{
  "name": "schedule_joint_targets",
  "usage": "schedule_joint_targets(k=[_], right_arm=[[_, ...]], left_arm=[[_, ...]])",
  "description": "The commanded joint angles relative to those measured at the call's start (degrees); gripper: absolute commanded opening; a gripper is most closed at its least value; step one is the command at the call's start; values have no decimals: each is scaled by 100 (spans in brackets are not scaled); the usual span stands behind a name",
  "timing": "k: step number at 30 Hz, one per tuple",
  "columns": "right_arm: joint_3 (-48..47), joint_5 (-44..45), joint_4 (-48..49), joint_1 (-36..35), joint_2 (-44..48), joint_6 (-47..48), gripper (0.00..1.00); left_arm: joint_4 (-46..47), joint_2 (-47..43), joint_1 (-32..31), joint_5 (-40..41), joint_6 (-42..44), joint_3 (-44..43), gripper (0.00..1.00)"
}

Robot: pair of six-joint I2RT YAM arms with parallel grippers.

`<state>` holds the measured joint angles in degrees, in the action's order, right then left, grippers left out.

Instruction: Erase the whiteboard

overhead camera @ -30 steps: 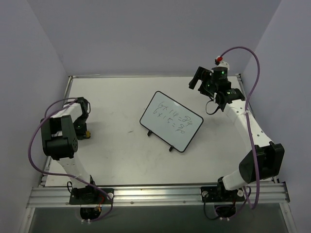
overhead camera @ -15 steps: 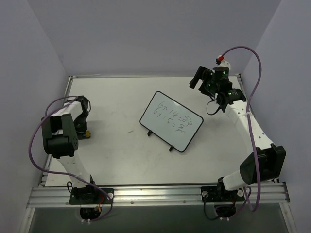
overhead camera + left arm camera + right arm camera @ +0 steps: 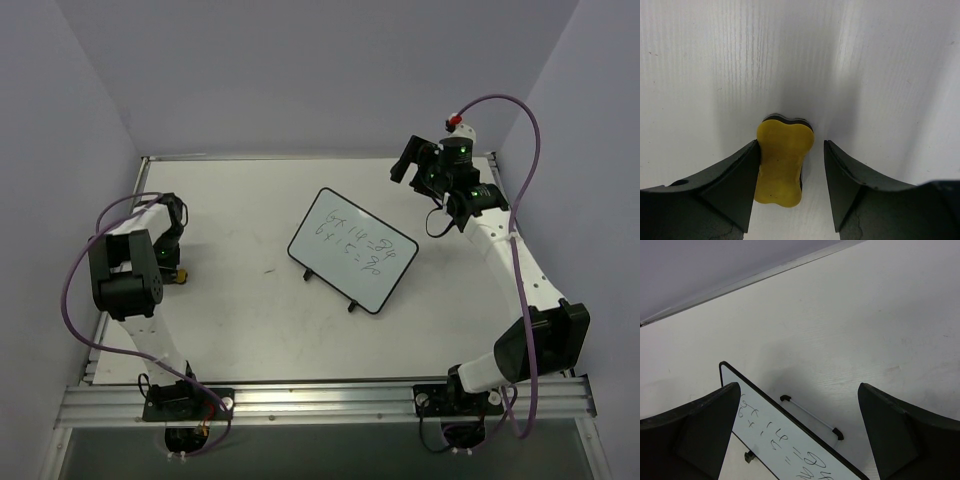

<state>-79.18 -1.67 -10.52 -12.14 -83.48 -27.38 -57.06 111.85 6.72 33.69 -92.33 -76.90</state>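
Fingers [image 3: 732, 192] of the left arm were spread to either side of a yellow eraser [image 3: 782, 162] lying on the bench [image 3: 690, 75]. In the left wrist view the finger at frame left sat right at the eraser's edge, while a strip of bench showed between the eraser and the other finger. They were not pinching it. In the top view this pair pointed down at the left edge of the bench, with the eraser [image 3: 180, 277] just below it in the frame.

Right fingers [image 3: 697, 427] were spread wide with nothing between them, raised over the upper right of the bench [image 3: 240, 320].

In the top view the whiteboard [image 3: 352, 250] stood near the middle of the frame, turned on a diagonal, well apart from both pairs of fingers. It rested on small black feet, and its white face carried black handwriting. In the right wrist view it showed at the bottom of the frame [image 3: 785, 455], with one black foot bar on the bench just behind it.
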Motion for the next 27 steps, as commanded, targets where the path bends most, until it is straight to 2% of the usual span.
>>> schedule_joint_targets(k=[1,8,13,17,18,19,25,26,27], right_arm=[[25,150,68,-43,254,74,100],[-10,150,42,-43,271,83,100],[25,150,42,-43,324,83,100],[43,150,42,-43,350,66,100],[43,150,42,-51,368,66,100],[34,150,42,-43,376,66,100],[51,150,6,-43,438,-13,100],[69,150,7,-43,438,-31,100],[95,141,24,-51,438,-48,100]], left_arm=[[-209,65,-22,15,137,-228,62],[-297,161,-13,-38,225,-325,61],[-245,205,-13,-38,365,-369,47],[-183,205,-13,-65,479,-361,27],[-183,197,-13,-65,506,-352,11],[-113,179,-13,-56,541,-334,3],[414,-154,-101,-117,1313,-124,2],[580,-320,-101,-283,1558,-97,2],[938,-409,-101,-406,2152,-62,2]])
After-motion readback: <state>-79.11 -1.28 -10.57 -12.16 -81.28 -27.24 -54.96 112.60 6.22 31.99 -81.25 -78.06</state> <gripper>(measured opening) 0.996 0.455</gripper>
